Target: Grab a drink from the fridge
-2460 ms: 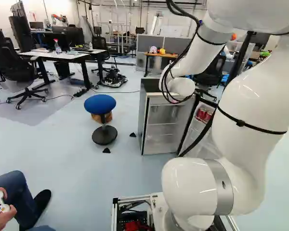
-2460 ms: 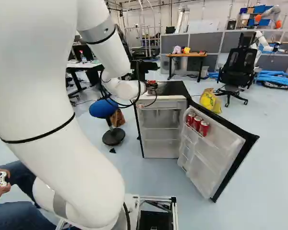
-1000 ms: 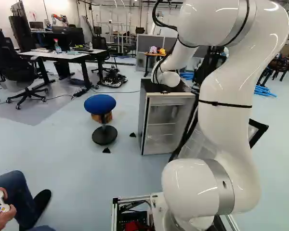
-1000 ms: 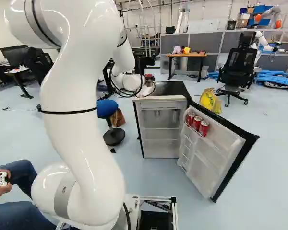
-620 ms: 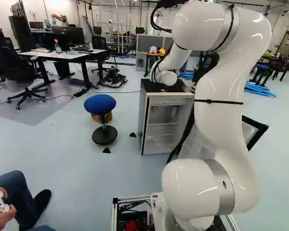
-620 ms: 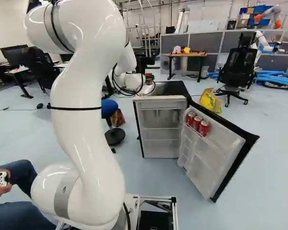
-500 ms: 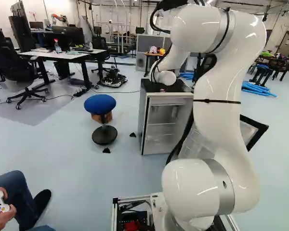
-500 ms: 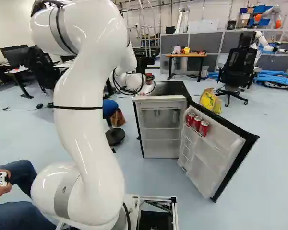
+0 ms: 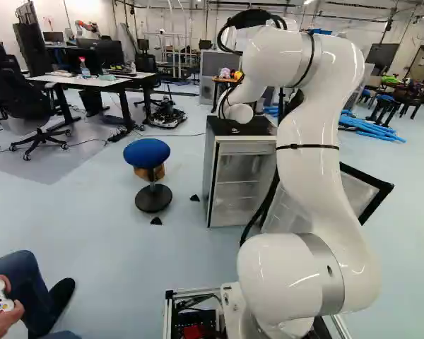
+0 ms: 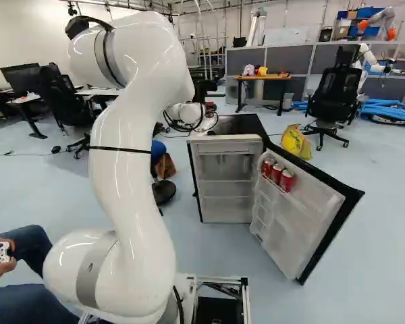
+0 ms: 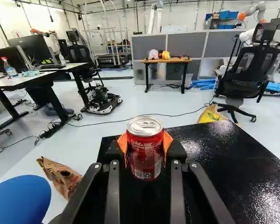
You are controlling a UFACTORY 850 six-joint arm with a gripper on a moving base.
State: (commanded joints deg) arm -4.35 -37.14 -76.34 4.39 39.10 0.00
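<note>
Find hand (image 10: 210, 109) clamped on red can (image 11: 145, 149), upright over black fridge top (image 11: 224, 161); cannot tell whether resting there. Note open door (image 10: 290, 226) jutting toward base, holding three more cans (image 10: 277, 174); opposite, blue stool (image 11: 21, 200) and brown paper bag (image 11: 59, 179); beyond door, yellow bag (image 10: 295, 142).
</note>
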